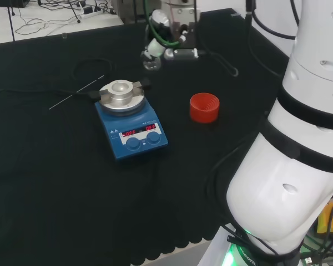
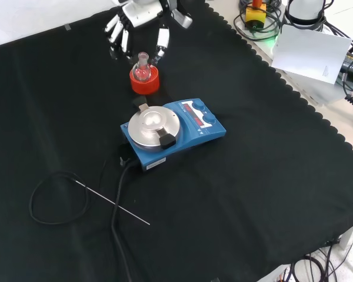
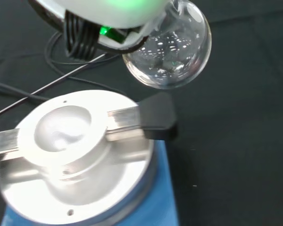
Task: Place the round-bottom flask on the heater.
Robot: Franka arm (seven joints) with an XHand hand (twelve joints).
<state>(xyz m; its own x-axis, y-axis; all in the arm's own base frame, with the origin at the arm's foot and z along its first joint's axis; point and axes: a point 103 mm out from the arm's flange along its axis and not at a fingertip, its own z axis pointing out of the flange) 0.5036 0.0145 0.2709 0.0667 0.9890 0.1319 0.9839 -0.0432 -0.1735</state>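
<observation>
The hand (image 2: pixel 141 14) is closed on the neck of a single glass flask (image 2: pixel 142 69). In the front view its fingers (image 2: pixel 163 40) reach down on either side of the neck. In the head view the flask (image 1: pixel 151 60) hangs under the hand (image 1: pixel 177 47), clear of the black cloth, behind the heater (image 1: pixel 130 124) and a little to its right. It is well apart from the red ring stand (image 1: pixel 204 107), which stands empty to the right of the heater. In the front view the flask lines up just above the stand (image 2: pixel 145 83), so there it looks as if it sits in the ring. In the wrist view the round clear bulb (image 3: pixel 167 52) floats beside the heater's silver top (image 3: pixel 75 155) without touching it. The bowl-shaped hollow in that top is empty. On the table (image 2: pixel 270 176) there are one blue heater (image 2: pixel 176 126) with two knobs, one red ring stand, one thin straight rod (image 2: pixel 112 202) and one looped black cable (image 2: pixel 53 200). The rod and the cable lie on the near side of the heater in the front view.
</observation>
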